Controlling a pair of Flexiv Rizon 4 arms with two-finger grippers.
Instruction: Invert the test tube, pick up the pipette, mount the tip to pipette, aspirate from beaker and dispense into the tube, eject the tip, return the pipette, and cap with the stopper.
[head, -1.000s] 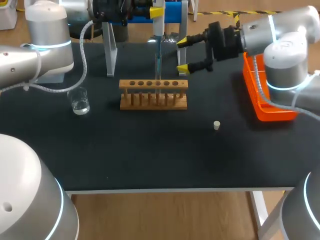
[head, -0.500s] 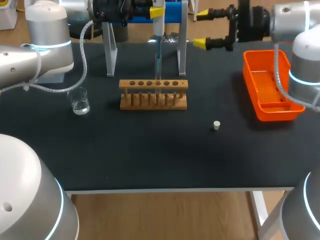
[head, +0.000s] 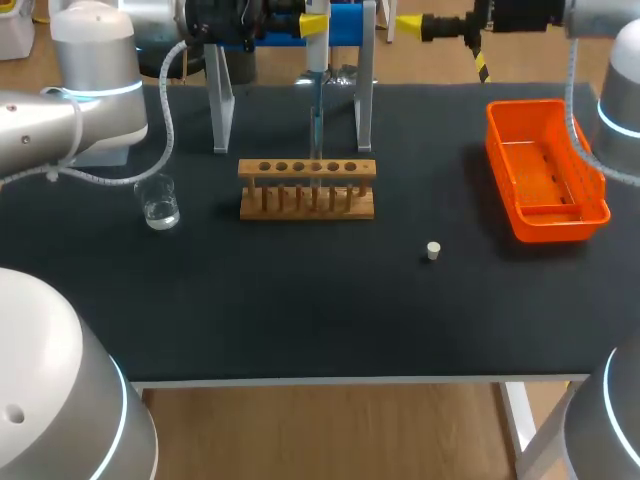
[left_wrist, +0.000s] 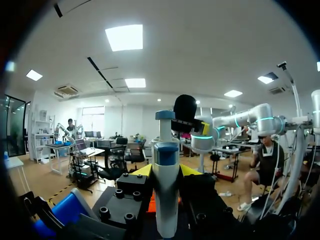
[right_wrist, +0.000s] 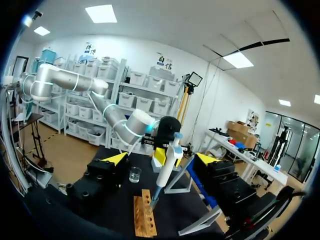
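My left gripper (head: 312, 22) is at the table's back, shut on the white and blue pipette (head: 316, 75), which hangs upright. In the left wrist view the pipette (left_wrist: 166, 200) stands between the yellow fingertips of that gripper (left_wrist: 166, 172). Its thin tip (head: 316, 135) points down into a hole of the wooden tube rack (head: 307, 188). My right gripper (head: 415, 24) is high at the back right, open and holding nothing; its wrist view shows the right gripper (right_wrist: 161, 160) facing the pipette (right_wrist: 167, 167) and the rack (right_wrist: 142, 215) from a distance. The beaker (head: 160, 205) with liquid stands left of the rack. The white stopper (head: 433, 250) lies on the mat.
An orange tray (head: 545, 170) sits at the right side of the table. A pipette stand with two pale legs (head: 364, 90) and a blue top stands behind the rack. The dark mat in front of the rack is bare.
My right gripper has pulled away from beside the pipette, up and to the right, toward the table's back edge. The left gripper and the pipette have stayed put.
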